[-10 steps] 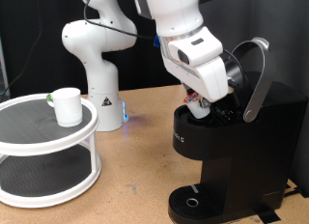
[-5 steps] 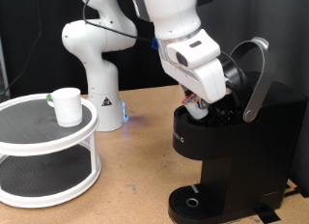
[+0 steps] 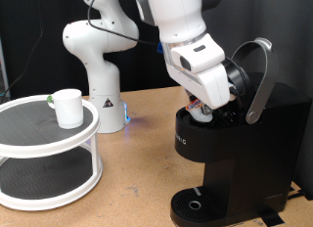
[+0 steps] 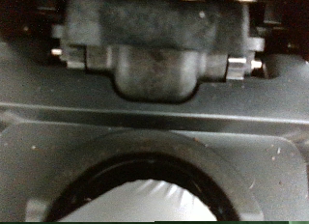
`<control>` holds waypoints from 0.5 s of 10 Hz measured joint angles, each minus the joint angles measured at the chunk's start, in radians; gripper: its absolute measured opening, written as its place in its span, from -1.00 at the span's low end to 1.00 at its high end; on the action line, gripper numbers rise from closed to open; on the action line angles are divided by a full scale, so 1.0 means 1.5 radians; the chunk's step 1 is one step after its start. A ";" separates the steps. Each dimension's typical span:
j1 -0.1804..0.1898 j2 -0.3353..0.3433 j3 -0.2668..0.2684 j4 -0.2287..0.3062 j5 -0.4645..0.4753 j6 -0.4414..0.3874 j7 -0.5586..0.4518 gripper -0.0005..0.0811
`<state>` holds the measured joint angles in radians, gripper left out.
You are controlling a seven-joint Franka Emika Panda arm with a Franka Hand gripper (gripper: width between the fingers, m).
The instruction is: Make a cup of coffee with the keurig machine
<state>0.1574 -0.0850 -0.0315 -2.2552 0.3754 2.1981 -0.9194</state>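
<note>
White two-finger gripper (image 3: 202,109) has lowered marginally into open black boxy keurig machine (image 3: 230,154); finger state cannot tell. White ceramic cup (image 3: 68,107) unmoved on round white tiered stand (image 3: 49,149).

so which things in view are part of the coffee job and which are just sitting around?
Job:
- keurig machine, lid raised
- gripper, down at the machine's open pod chamber
- cup, on the top shelf of the stand

Just there:
- white two-tier round stand
- white robot base, behind
- wooden table
</note>
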 joint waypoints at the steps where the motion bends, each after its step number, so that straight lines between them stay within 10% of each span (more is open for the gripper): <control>1: 0.000 0.004 0.002 0.002 -0.003 0.001 0.006 0.04; 5: 0.001 0.020 0.010 0.013 -0.019 0.000 0.027 0.04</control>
<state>0.1585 -0.0552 -0.0173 -2.2363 0.3464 2.1984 -0.8788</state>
